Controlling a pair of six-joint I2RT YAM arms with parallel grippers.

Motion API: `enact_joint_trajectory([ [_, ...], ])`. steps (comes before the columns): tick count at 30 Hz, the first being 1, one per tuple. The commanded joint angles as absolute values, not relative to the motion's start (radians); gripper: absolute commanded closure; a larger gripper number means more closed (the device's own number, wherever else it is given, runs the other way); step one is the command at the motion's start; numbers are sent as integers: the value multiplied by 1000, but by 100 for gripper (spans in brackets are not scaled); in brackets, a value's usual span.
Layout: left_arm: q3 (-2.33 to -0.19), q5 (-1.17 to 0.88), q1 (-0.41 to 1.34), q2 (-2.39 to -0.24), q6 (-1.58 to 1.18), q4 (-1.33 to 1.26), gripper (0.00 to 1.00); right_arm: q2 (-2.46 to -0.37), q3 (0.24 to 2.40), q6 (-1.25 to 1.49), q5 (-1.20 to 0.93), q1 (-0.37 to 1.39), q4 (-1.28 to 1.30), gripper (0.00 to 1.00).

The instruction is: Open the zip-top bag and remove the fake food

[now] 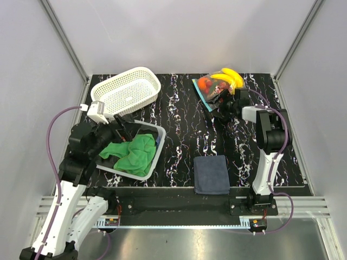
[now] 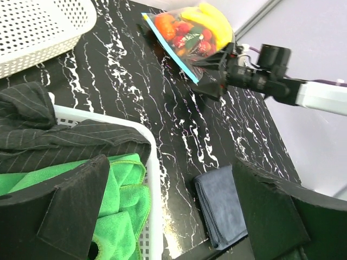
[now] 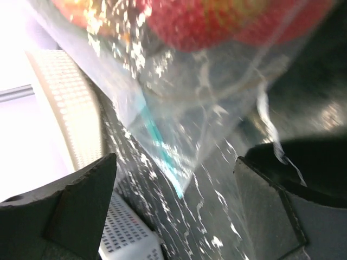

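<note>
Black marbled table (image 1: 179, 135): the outstretched right gripper (image 1: 218, 110) gapes around the zip-top bag (image 1: 213, 89). The left gripper (image 2: 171, 211), folded back, gapes too. The fake food (image 3: 217, 16) is blurred close-up.

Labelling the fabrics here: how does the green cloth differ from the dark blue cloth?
The green cloth lies crumpled; the dark blue cloth is folded flat. The green cloth sits in a white basket; the dark blue cloth lies directly on the table. Both are plain, single-coloured fabric.

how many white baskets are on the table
2. One white basket sits at the far left of the table. The other basket is at the near left, holding a green cloth and a dark striped cloth. None appears hidden.
</note>
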State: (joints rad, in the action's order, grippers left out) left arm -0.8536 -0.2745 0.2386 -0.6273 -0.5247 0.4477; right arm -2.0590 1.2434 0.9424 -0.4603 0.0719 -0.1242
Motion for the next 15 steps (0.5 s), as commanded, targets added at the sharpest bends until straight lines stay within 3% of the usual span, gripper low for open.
enact_joint_trajectory([
  [1,-865,-321,244,-615,-515,387,1,-2095,1287,1037,-502,81,-348,8],
  [7,-877,-400,261,-653,-545,356,1,-2106,1216,1040,-440,81,-479,32],
  [8,-888,-416,268,-669,-543,354,1,-2111,1223,1035,-445,80,-477,45],
  [11,-939,-460,282,-735,-577,383,2,-2125,1213,1035,-460,81,-505,68],
  [12,-956,-472,287,-747,-593,391,4,-2129,1209,1038,-463,81,-512,86],
  [13,-962,-480,293,-764,-624,394,4,-2131,1206,1046,-477,81,-524,97],
  [15,-971,-485,323,-799,-655,394,5,-2125,1200,1081,-501,83,-522,100],
])
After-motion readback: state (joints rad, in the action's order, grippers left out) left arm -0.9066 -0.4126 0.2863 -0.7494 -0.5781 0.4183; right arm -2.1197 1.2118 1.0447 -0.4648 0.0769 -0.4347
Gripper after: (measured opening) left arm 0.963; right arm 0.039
